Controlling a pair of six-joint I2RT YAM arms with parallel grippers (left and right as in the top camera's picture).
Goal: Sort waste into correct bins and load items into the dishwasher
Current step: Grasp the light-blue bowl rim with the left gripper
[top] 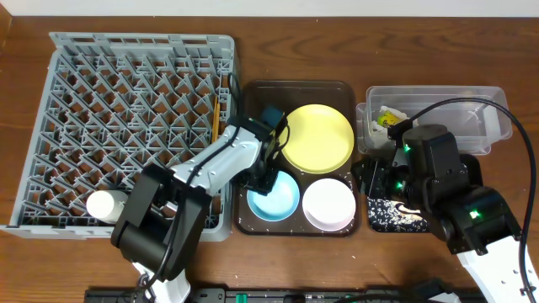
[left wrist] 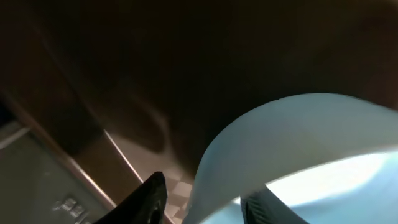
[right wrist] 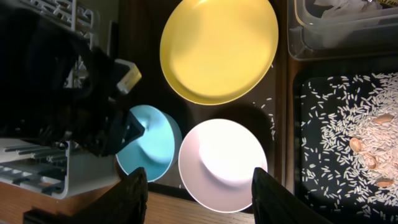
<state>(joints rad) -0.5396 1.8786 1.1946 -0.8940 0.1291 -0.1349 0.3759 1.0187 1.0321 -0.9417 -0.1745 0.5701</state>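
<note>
My left gripper (top: 262, 180) is open with its fingers (left wrist: 208, 202) astride the far-left rim of the light blue bowl (top: 280, 200) (left wrist: 298, 137) (right wrist: 154, 142), one finger outside and one inside. The bowl sits in the brown serving tray beside the white bowl (top: 328, 204) (right wrist: 224, 163) and the yellow plate (top: 317, 137) (right wrist: 219, 50). My right gripper (top: 375, 177) (right wrist: 208, 200) is open and empty, hovering to the right of the white bowl. Rice grains (right wrist: 336, 134) lie in the black tray (top: 383, 215). The clear tub (top: 493, 103) holds the wrapper (top: 389, 118) and paper scraps (right wrist: 333, 7).
The grey dish rack (top: 126, 109) fills the left side, with the white cup (top: 105, 204) at its near edge and the chopsticks (top: 215, 118) along its right side. The brown serving tray (top: 253, 91) lies between the rack and the bins. A few grains lie in it.
</note>
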